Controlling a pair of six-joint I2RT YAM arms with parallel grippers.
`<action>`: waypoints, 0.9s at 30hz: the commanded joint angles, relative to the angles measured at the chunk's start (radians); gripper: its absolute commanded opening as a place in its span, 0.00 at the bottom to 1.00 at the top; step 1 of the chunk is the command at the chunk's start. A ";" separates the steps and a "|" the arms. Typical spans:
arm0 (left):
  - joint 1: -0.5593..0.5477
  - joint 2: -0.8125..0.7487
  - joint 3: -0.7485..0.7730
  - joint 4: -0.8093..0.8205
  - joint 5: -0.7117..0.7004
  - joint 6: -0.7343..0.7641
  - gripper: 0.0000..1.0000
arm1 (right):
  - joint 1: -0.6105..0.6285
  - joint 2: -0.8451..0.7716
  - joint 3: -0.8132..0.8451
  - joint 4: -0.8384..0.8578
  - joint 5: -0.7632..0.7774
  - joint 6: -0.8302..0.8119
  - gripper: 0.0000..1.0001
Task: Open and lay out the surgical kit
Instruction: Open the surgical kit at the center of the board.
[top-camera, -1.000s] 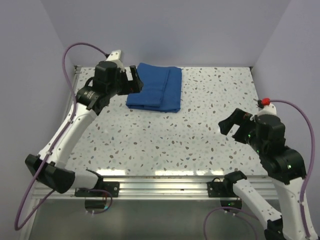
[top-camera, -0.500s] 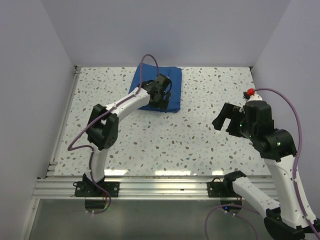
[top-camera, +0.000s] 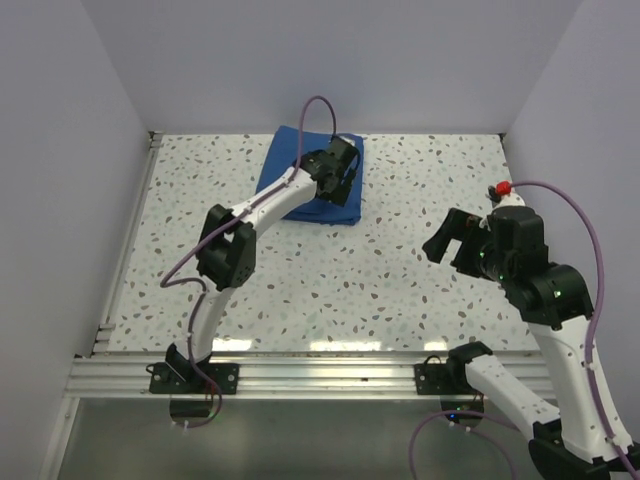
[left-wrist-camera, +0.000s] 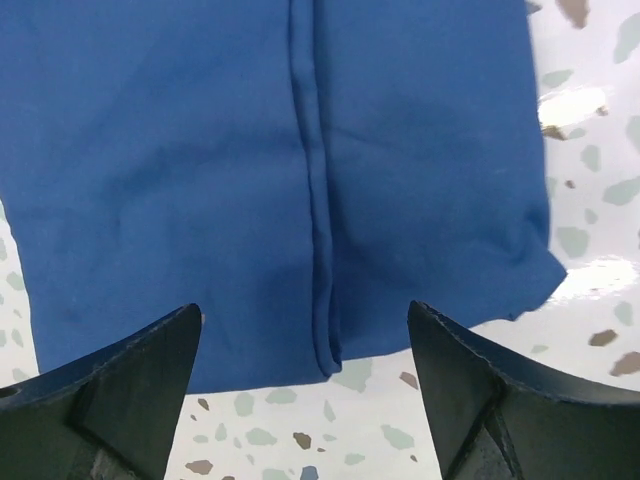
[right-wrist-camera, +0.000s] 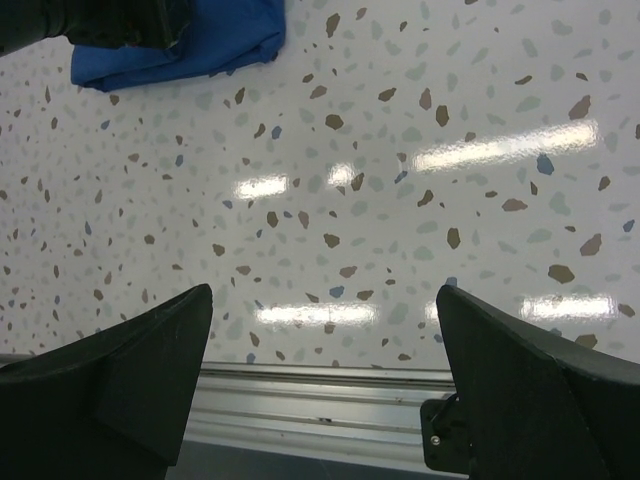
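Observation:
The royal-blue cloth wrap (top-camera: 283, 155) lies folded at the back middle of the table. My left gripper (top-camera: 342, 185) hovers over its near right part, open and empty. In the left wrist view the wrap (left-wrist-camera: 200, 150) fills the frame, with a fold seam (left-wrist-camera: 318, 200) running down to its near edge between my open fingers (left-wrist-camera: 120, 400). My right gripper (top-camera: 448, 243) is open and empty above the table's right side, well away from the wrap. The right wrist view shows the wrap (right-wrist-camera: 215, 45) at the top left. No steel tray, scissors, forceps or tweezers are in view.
Speckled white tabletop (top-camera: 380, 270) with walls at the left, back and right. An aluminium rail (top-camera: 320, 365) runs along the near edge and also shows in the right wrist view (right-wrist-camera: 320, 400).
My left arm swung from the wrap's left side to over the wrap, then shifted slightly right. My right gripper moved a little left and down.

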 joint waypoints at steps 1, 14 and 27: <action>-0.001 0.042 0.032 -0.036 -0.079 0.041 0.87 | 0.004 0.007 -0.013 0.034 0.010 0.030 0.99; 0.042 0.018 0.050 -0.036 -0.069 0.025 0.19 | 0.003 0.039 -0.070 0.100 0.020 0.062 0.98; 0.252 -0.119 0.092 -0.005 0.181 -0.047 0.00 | 0.003 0.143 -0.085 0.192 -0.020 0.042 0.98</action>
